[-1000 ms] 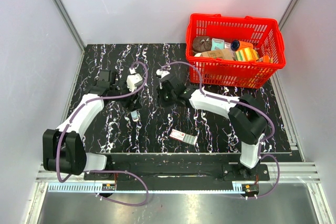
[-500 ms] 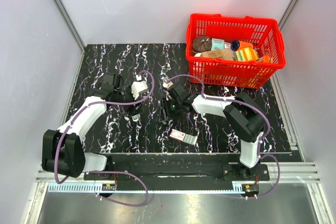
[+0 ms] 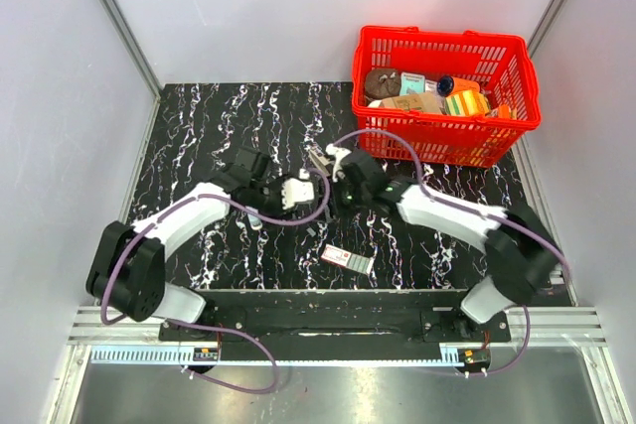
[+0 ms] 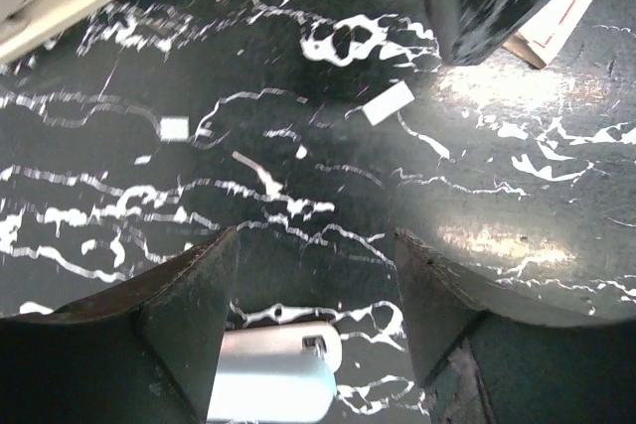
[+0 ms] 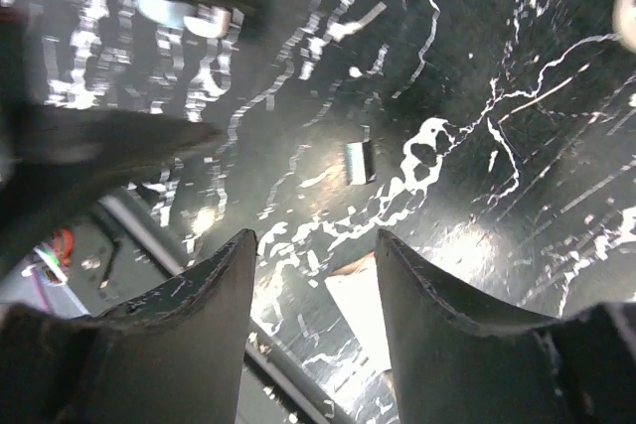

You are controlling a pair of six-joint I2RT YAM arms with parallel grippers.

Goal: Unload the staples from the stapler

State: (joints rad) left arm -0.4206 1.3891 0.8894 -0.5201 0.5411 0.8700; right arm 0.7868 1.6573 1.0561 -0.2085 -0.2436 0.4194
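**Staples out? Track unchecked**

Your left gripper (image 4: 316, 240) and right gripper (image 5: 316, 237) gape, empty. Pale staple strips (image 4: 388, 103) lie ahead of both. Small slim cream stapler with silvery track (image 3: 316, 156) seems behind the right jaws; confirm it's emptied.

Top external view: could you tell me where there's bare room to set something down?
The table is bare far left, between its left edge and the red basket. The middle is crowded: left gripper and right gripper meet there, small box just nearer.
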